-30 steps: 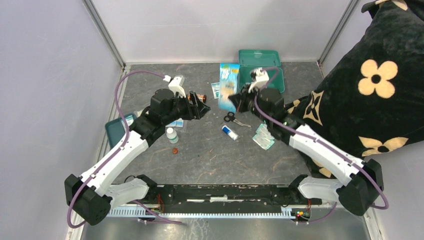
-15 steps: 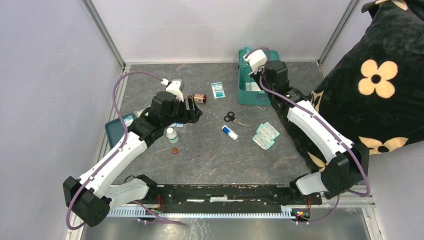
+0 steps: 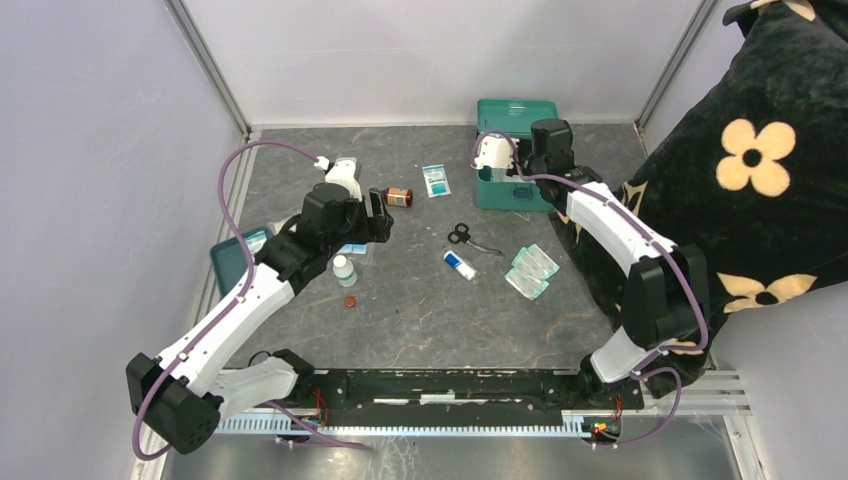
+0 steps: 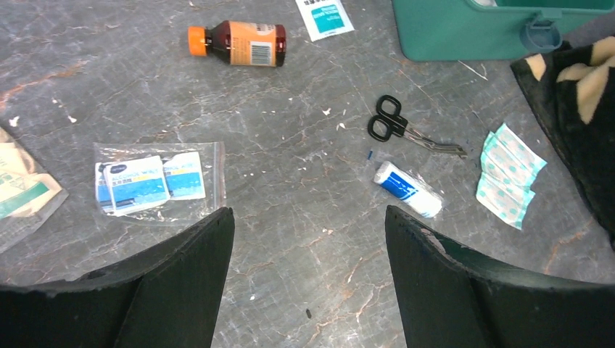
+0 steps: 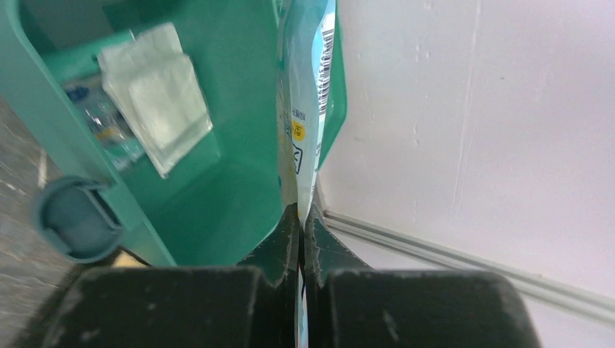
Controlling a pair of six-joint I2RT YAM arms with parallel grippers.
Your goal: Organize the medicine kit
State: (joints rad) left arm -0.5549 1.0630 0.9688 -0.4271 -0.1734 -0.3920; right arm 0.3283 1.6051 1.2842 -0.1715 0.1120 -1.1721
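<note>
The right end effector (image 5: pixel 299 217) is clamped on a flat pale-blue packet (image 5: pixel 308 87), held edge-on over the open medicine kit (image 3: pixel 517 185), which sits at about 1 o'clock on the tabletop (image 3: pixel 420 310), hard against the far wall. The left end effector (image 4: pixel 308 275) is spread wide with nothing between its fingers, hovering at about 10 o'clock from the tabletop's middle, a brown bottle (image 4: pixel 236 42) just off toward its 1 o'clock. The step in hand looks like stowing the packet: it reaches out from the fingertips along the kit's far side, where a white pouch (image 5: pixel 156 94) already lies inside. The next move probably calls for lowering or tipping the packet until it lies within the walls, then letting go without snagging the lid (image 3: pixel 515 108) (whether the packet already touches the kit's floor cannot be told). After that the loose items wait: scissors (image 4: pixel 395 129), a small blue-and-white tube (image 4: pixel 407 190), a strip of plasters (image 4: pixel 508 177) and a clear bag of sachets (image 4: pixel 156 185). The kit's mouth opens upward, its lid is thrown back toward 12 o'clock, and its front latch (image 5: pixel 72 217) faces 6 o'clock, toward the arms; its long axis, as I judge it, runs from 9 to 3 o'clock, along the back wall
</note>
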